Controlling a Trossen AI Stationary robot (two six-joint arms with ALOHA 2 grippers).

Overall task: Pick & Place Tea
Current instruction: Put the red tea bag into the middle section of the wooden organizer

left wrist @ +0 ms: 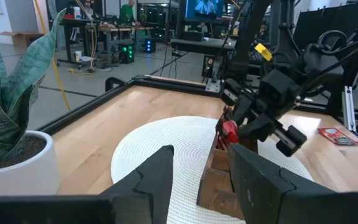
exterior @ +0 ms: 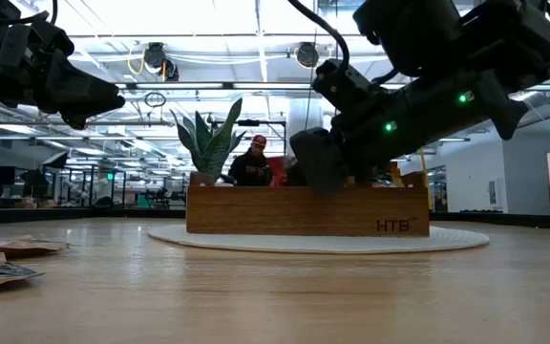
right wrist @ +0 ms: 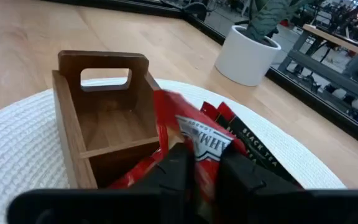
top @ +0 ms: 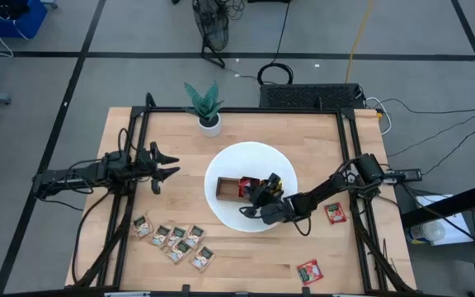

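Observation:
The brown wooden tray point(top: 231, 188) stands on a round white mat point(top: 221, 169). My right gripper point(top: 264, 195) is over the tray's right end, shut on a red tea sachet point(right wrist: 194, 138). More red sachets point(right wrist: 241, 140) stand in the compartment below it, and the other compartments point(right wrist: 114, 127) show bare wood. Two red sachets point(top: 335, 214) point(top: 308, 271) lie flat on the table to the right. Several pale beige sachets point(top: 176, 239) lie near the front left. My left gripper point(top: 166, 166) hovers open, left of the mat. My right gripper pinches the red sachet well below its upper edge point(right wrist: 199, 155) between the two fingers point(right wrist: 176, 169). It slants down from the table's right. The sachet sticks up tilted above the fingertips, its lower part inside the tray's end compartment among the other red sachets point(left wrist: 230, 132).
A potted plant point(top: 207, 109) in a white pot stands at the far edge, behind the mat. A black frame rail point(top: 134, 148) runs along the table's left and right sides. Bare wood point(top: 246, 256) shows in front of the mat. A person point(exterior: 253, 162) sits in the room beyond.

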